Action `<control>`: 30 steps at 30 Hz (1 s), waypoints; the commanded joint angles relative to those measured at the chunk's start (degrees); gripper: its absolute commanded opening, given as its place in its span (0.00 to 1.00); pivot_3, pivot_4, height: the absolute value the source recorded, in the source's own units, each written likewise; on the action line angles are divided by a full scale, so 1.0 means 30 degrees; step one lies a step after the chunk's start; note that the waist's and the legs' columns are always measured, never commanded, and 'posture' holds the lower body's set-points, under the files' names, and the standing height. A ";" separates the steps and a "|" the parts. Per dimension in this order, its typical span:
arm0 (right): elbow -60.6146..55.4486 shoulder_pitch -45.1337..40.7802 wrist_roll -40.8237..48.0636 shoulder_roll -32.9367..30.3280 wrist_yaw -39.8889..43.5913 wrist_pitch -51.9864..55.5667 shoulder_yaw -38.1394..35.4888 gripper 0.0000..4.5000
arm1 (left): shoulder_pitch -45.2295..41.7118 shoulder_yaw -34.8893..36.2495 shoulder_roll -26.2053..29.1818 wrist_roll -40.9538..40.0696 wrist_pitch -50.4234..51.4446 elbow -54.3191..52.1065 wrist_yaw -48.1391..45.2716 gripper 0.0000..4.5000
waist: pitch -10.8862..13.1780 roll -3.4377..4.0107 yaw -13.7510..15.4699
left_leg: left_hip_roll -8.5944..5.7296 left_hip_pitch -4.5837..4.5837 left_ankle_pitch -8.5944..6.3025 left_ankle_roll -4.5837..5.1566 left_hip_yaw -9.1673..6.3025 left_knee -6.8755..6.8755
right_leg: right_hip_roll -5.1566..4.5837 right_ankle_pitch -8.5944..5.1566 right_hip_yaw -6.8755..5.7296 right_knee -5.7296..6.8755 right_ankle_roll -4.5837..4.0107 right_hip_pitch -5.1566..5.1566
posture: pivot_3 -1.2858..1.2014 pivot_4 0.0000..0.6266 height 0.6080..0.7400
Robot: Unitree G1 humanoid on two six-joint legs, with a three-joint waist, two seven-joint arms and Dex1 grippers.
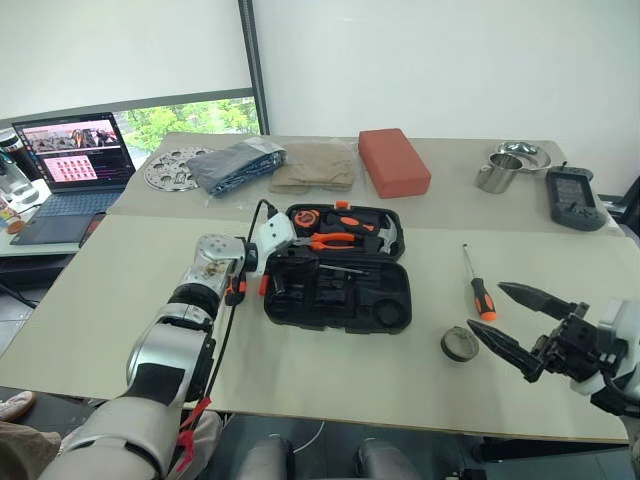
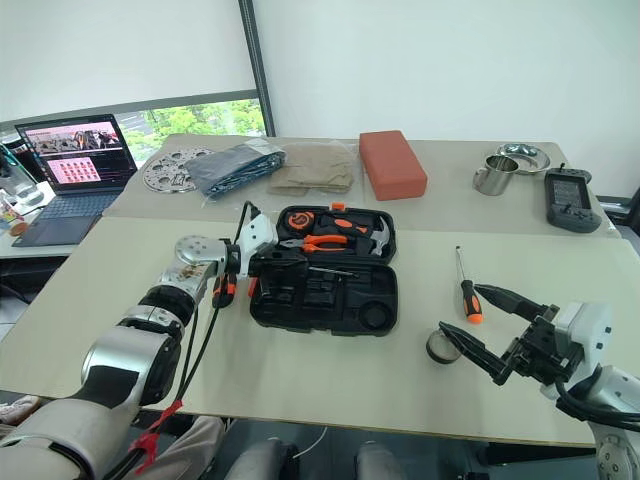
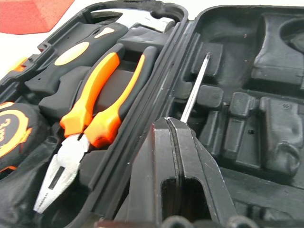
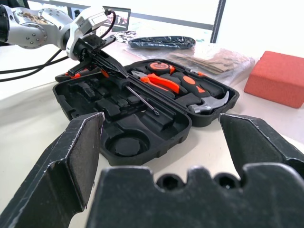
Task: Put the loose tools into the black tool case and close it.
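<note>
The black tool case [image 1: 405,300] lies open at mid-table, with pliers [image 1: 330,240] and a hammer [image 1: 385,232] set in its far half. My left gripper [image 1: 285,258] hovers over the left end of the near half, shut on a screwdriver. The screwdriver's steel shaft [image 3: 194,88] points across the moulded slots. A second orange-and-black screwdriver [image 1: 478,290] lies on the table right of the case. The dark tape roll [image 1: 459,344] sits just in front of it. My right gripper [image 1: 485,308] is open beside the roll, holding nothing.
A red-orange block [image 1: 393,160], folded cloth [image 1: 235,163], a tan bag [image 1: 313,165] and a round metal plate [image 1: 170,168] lie along the back. A steel cup [image 1: 497,172], a bowl [image 1: 523,153] and a black device [image 1: 572,197] sit at the back right. A laptop [image 1: 72,160] stands at the far left.
</note>
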 commanded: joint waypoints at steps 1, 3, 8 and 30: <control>-0.0187 -0.0207 0.0182 -0.0176 0.0073 -0.0181 -0.0232 1.00 | 0.0808 -0.0298 -0.0468 0.0176 0.0924 0.0334 -0.0337 0.00 | 0.0000 0.0000 0.0022 | -0.0001 -0.0001 0.0000 0.0000 0.0000 0.0001 | 0.0000 0.0000 -0.0001 0.0000 0.0000 0.0000 | 0.52 0.24 1.00; -0.0216 -0.0300 0.0166 -0.0174 0.0040 -0.0118 -0.0159 1.00 | 0.0835 -0.0242 -0.0638 0.0110 0.0964 0.0261 -0.0080 0.00 | 0.0000 -0.0001 0.0046 | -0.0004 -0.0006 0.0000 0.0000 -0.0001 0.0003 | -0.0002 0.0000 0.0000 -0.0004 0.0000 0.0000 | 0.52 0.24 1.00; -0.0262 -0.0333 0.0174 -0.0203 0.0003 -0.0077 -0.0175 1.00 | 0.0967 -0.0178 -0.1001 0.0082 0.1140 0.0089 0.0255 0.00 | 0.0008 -0.0016 0.0000 | -0.0004 -0.0026 0.0000 0.0000 -0.0004 0.0005 | -0.0004 0.0000 0.0004 -0.0011 0.0000 -0.0017 | 0.52 0.24 1.00; -0.0285 0.0126 -0.0529 -0.0664 -0.0958 0.0854 -0.0243 1.00 | 0.0558 -0.0175 -0.0739 0.0005 0.0527 -0.0315 0.0421 0.00 | 0.0005 -0.0019 0.0004 | -0.0003 -0.0027 -0.0001 0.0000 -0.0012 0.0000 | 0.0000 0.0000 -0.0003 -0.0032 0.0001 -0.0009 | 0.52 0.24 1.00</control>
